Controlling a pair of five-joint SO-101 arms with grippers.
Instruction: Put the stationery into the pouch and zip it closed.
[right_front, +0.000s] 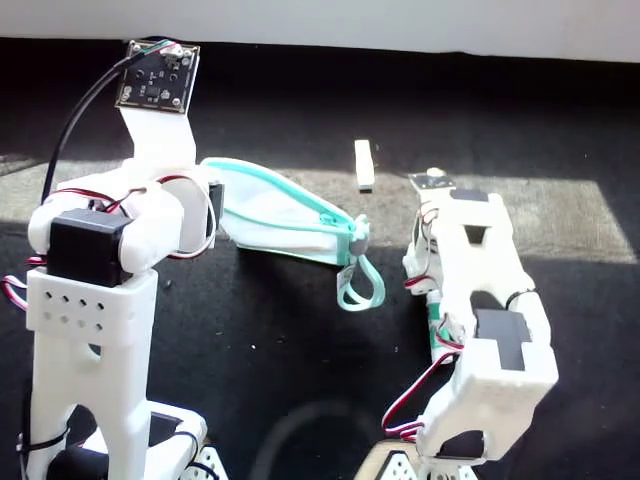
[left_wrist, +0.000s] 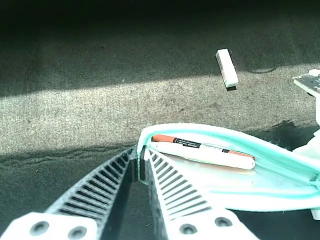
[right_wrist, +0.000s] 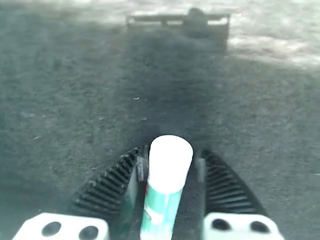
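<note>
The mint-green pouch (left_wrist: 280, 172) is gripped at the end of its open rim, where the left gripper (left_wrist: 139, 161) is clenched on the fabric edge. Inside the pouch, two pens can be seen side by side: an orange-ended pen (left_wrist: 192, 144) and a white pen (left_wrist: 212, 156) touching it. A white-capped glue stick (right_wrist: 165, 185), green and white below the cap, is grasped between the fingers of the right gripper (right_wrist: 171, 159), which is held over the dark mat (right_front: 250, 340) to the strap side of the pouch. A small white bar (right_front: 364, 165), probably an eraser, is left on the mat beyond the pouch, well apart from it. The wrist strap (right_front: 360, 285) hangs from the pouch's far end.

The task is judged to be partly done: two items are in, one is held, one is still on the mat.

Several risks can be foreseen. The mouth is held at one corner only and gapes narrowly, so the glue stick could be caught on the rim and pushed against the pouch rather than into it. The fabric could be dragged out of the pinch by such a push. If the pouch were tilted toward its opening, the pens could be spilled.
</note>
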